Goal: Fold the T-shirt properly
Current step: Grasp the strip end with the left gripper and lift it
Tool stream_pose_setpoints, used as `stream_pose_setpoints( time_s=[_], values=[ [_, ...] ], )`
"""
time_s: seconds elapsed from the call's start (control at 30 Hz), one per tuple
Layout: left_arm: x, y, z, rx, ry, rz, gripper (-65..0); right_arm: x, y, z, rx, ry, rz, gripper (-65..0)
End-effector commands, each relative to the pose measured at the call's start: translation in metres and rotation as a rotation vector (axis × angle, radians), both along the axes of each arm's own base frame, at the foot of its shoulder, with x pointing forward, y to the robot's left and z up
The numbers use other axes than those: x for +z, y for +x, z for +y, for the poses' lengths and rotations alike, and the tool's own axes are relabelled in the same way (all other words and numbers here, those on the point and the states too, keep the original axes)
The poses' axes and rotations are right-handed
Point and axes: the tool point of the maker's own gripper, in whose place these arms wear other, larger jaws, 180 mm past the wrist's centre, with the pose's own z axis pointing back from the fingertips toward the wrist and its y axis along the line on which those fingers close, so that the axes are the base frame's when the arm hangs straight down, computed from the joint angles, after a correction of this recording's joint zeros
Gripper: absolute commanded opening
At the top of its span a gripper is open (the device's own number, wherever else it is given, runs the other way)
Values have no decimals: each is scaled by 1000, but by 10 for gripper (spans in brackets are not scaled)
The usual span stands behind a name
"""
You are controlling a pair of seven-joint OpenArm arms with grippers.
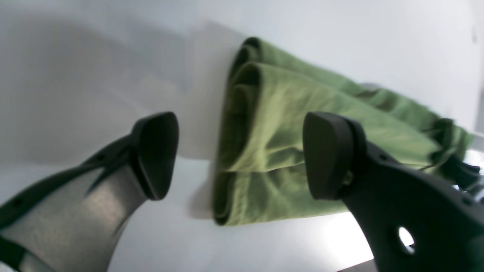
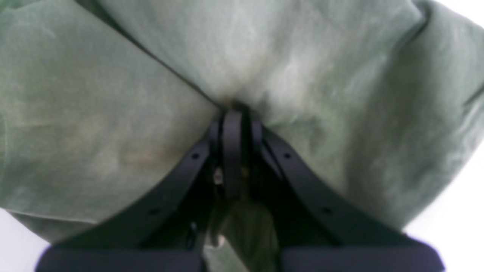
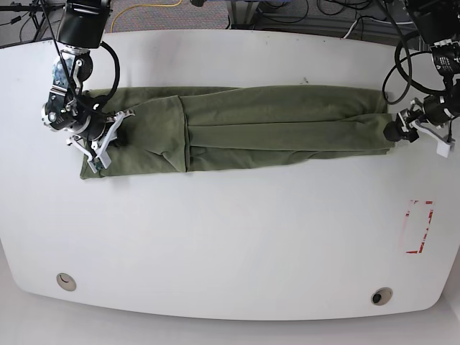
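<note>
The olive-green T-shirt (image 3: 273,122) lies on the white table (image 3: 230,237) as a long narrow band folded lengthwise, running left to right. My right gripper (image 3: 117,135) is at the band's left end. In the right wrist view it (image 2: 231,113) is shut on a pinch of the T-shirt (image 2: 113,113), and cloth fills the frame. My left gripper (image 3: 395,133) is at the band's right end. In the left wrist view it (image 1: 242,155) is open, its fingers wide apart, with the layered end of the T-shirt (image 1: 272,113) lying between and beyond them.
A red-marked rectangle (image 3: 417,227) is on the table at the right. Two round holes (image 3: 66,280) (image 3: 381,295) sit near the front edge. Cables and equipment lie beyond the table's back edge (image 3: 287,14).
</note>
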Motion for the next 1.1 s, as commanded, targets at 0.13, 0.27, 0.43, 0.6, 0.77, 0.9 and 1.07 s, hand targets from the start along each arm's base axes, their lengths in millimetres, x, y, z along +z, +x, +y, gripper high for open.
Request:
stream_pose_setpoints(
  time_s=[0.13, 0.27, 0.43, 0.6, 0.77, 0.9, 1.07],
  values=[
    [2, 8, -13, -73, 22, -3, -171, 1, -2, -10, -5, -41, 17, -620],
    [-2, 8, -22, -100, 21, 12, -172, 1, -2, -10, -5, -41, 17, -620],
    [-6, 13, -43, -159, 7, 17, -172, 1, -2, -9, -6, -38, 17, -620],
    [-8, 14, -49, -179, 6, 24, -174, 1, -2, -9, -7, -38, 16, -620],
    [-9, 13, -53, -196, 5, 31, -232, 2, -1, -10, -9, -38, 14, -620],
    [-13, 12, -62, -230, 7, 45, -413, 2, -1, -10, -10, -38, 14, -620],
    [-15, 12, -67, -248, 7, 51, -610, 2, -1, -10, -10, -38, 14, -620]
  ],
)
